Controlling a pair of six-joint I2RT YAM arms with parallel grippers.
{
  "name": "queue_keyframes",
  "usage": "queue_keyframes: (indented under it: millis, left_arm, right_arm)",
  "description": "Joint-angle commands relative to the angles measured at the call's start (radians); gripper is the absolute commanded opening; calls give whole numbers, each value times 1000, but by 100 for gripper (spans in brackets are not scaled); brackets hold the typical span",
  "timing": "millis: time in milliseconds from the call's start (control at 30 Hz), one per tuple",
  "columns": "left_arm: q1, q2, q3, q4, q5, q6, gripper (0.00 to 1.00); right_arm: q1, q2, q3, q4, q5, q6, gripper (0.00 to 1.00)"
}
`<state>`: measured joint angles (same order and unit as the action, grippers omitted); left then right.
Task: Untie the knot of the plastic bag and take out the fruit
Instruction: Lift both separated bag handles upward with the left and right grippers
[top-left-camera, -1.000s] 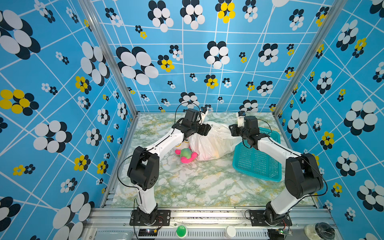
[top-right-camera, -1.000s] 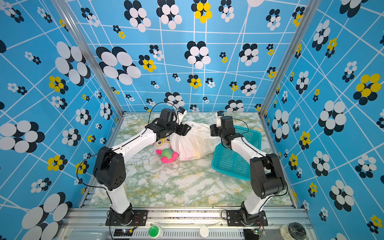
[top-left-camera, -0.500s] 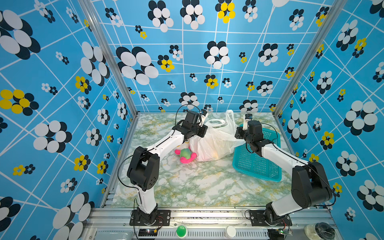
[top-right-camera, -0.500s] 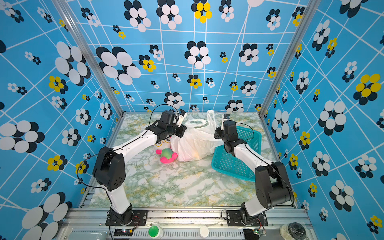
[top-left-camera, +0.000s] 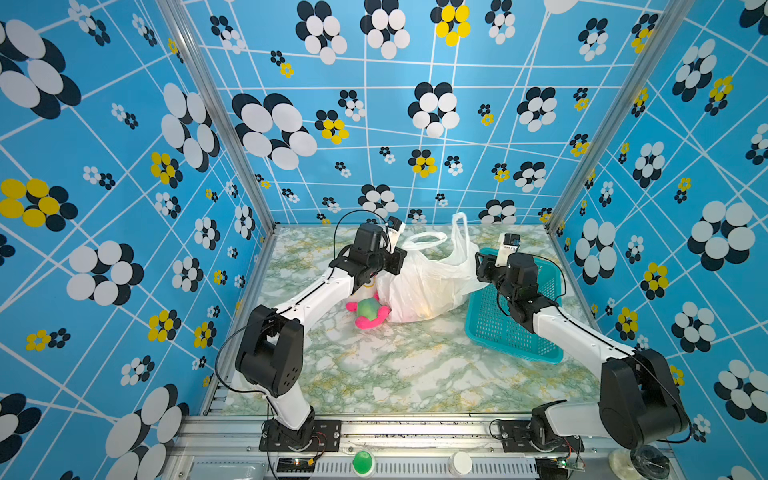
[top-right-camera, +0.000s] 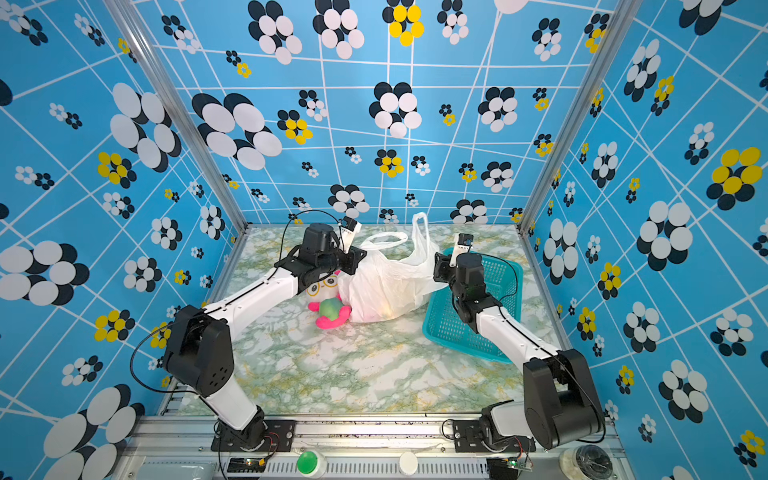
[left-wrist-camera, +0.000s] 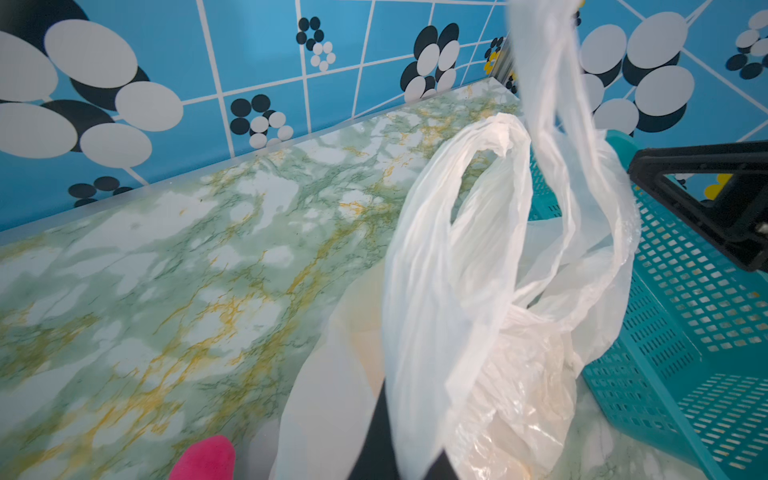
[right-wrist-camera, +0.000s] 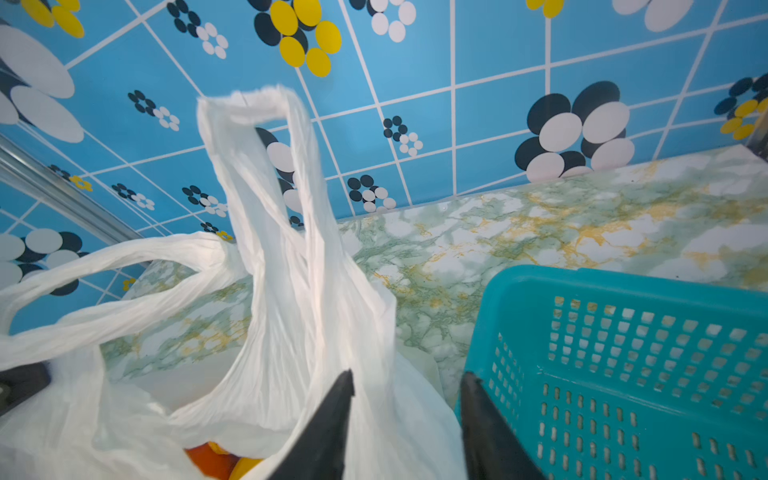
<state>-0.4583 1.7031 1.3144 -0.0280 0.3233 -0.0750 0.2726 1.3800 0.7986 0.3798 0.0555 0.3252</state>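
Observation:
The plastic bag lies bulging at the back of the table, mouth up. Its two handle loops stand apart, one flat and one upright. The knot does not show in any view. Orange and yellow fruit shows through the bag's mouth. My left gripper is shut on the bag's plastic at its left edge. My right gripper is open at the bag's right edge, with bag wall lying loose between its fingers.
A teal basket sits right of the bag, under my right arm. A pink, white and green plush toy lies against the bag's left front. Patterned walls close in the table on three sides.
My grippers pulled apart and the handles came free of each other. My left gripper shut on the bag. My right gripper has opened and let its handle go.

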Motion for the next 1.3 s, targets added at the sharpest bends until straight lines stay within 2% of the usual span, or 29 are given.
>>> queue_keyframes:
  millis: [0,67,233,367,567,733,800,867,933,1000,1067,1133,1267]
  left_arm:
    - [-8,-43,-17,43,65,20,0]
    - [-7,-44,-19,41,84,26,0]
    - [-8,-46,-16,34,98,29,0]
    - [-8,-46,-15,32,99,29,0]
    - [-8,-51,-17,31,99,32,0]
    - [-8,-52,-18,30,97,33,0]
    - [-8,-54,-19,28,94,34,0]
    - [-8,-56,-20,28,91,36,0]
    - [-8,-59,-22,28,87,38,0]
    - [-8,-59,-24,30,81,38,0]
    - [-6,-57,-24,32,71,38,0]
    - [-1,-47,-15,34,47,25,0]
    - [38,0,39,43,50,-63,0]
  right_arm:
    - [5,1,41,13,-66,5,68]
    - [4,24,78,-20,-67,12,79]
    - [4,118,215,-123,-170,5,86]
    - [5,221,336,-238,-150,10,87]
    - [5,345,460,-317,-152,-9,86]
    - [4,430,555,-373,-137,-19,79]
    - [4,454,580,-380,-125,-18,72]
    - [5,468,600,-388,-119,-18,58]
    - [5,475,615,-391,-110,-15,35]
    - [5,470,622,-391,-98,-13,18]
    - [5,458,630,-394,-77,-11,6]
    - [4,446,646,-403,-54,-4,0]
    - [5,423,672,-394,-25,26,0]
